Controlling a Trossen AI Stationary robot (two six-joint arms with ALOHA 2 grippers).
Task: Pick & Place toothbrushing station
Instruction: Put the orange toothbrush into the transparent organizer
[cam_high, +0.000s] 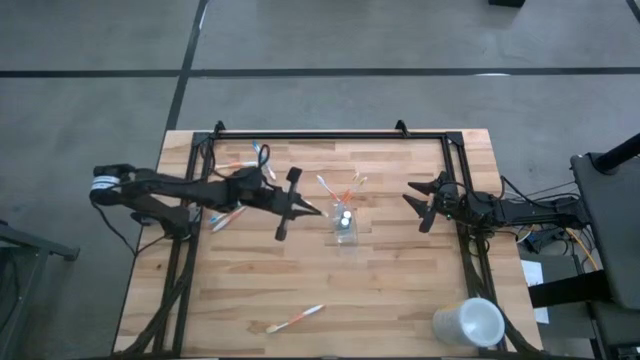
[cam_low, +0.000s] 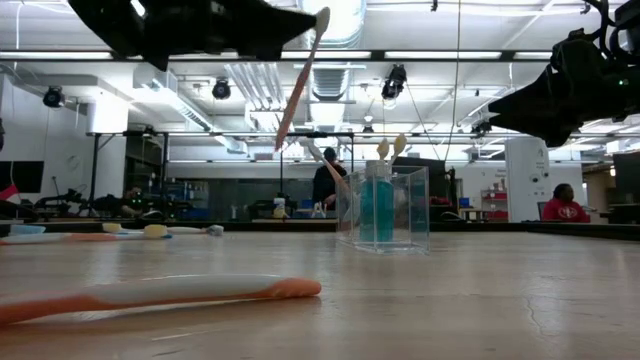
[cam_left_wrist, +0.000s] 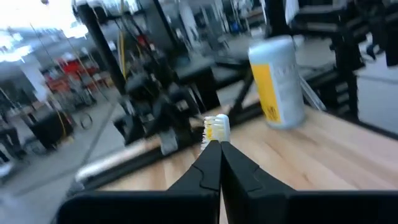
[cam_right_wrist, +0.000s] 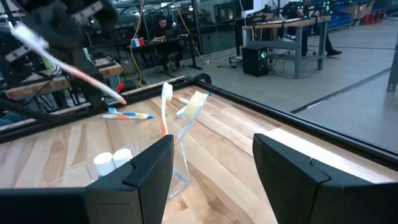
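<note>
Wooden table (cam_high: 400, 290) — left fingers (cam_high: 318, 210) clamp an orange-white toothbrush (cam_low: 297, 85); right fingers (cam_high: 411, 203) gape, empty.

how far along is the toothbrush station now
Partly done: the clear cup already holds three toothbrushes and two blue tubes. In hand: the left gripper carries an orange-and-white toothbrush above the table. Left: loose brushes near the front edge and back left.

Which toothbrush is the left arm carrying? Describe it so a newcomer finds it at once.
Find the clear cup mid-table. Just left of it, the left gripper is shut on a toothbrush with an orange-and-white handle. It alone hangs in the air; the others lie flat or stand in the cup.
</note>
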